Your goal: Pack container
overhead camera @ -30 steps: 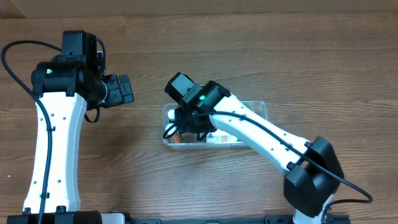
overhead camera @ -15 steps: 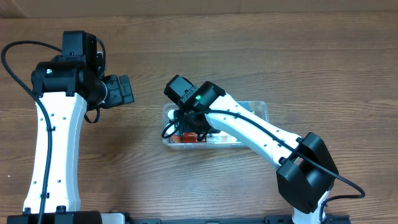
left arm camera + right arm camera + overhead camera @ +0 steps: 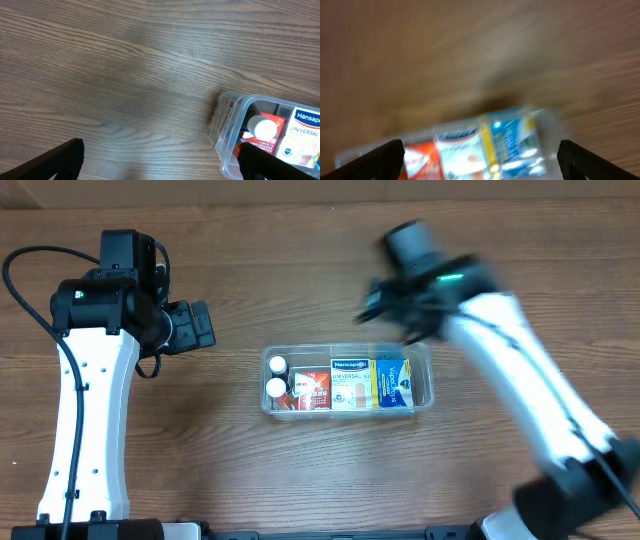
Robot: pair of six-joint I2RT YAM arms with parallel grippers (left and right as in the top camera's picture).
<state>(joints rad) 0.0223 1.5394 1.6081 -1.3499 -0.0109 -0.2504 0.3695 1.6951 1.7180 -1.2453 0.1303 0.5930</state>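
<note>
The clear rectangular plastic container [image 3: 350, 352] sits on the brown wooden tabletop [image 3: 230, 470] near the middle of my overhead view, with its long axis running left to right. Inside, packed side by side, I can see two small white-capped bottles [image 3: 276, 366] at the left end, then a red cardboard box [image 3: 313, 390], a white plaster box [image 3: 350, 383] and a blue box [image 3: 392, 383] at the right end.

The right tool [image 3: 385, 305] hangs just beyond the far long side of the container, over its right half. The right arm is heavily blurred from overhead, so I take the tool's state from the wrist camera. There the two dark fingers sit at the bottom corners of the view, spread wide with nothing between them. The container lies low in that view, between the fingers.

The left tool [image 3: 197, 326] is parked off the container's left short end, a little to the far side. Its fingers are also spread wide and empty.

From overhead, the right tool looks the nearer of the two to the container, though I cannot judge its height. I see nothing loose on the tabletop and no lid, so I judge the packing is essentially done.
</note>
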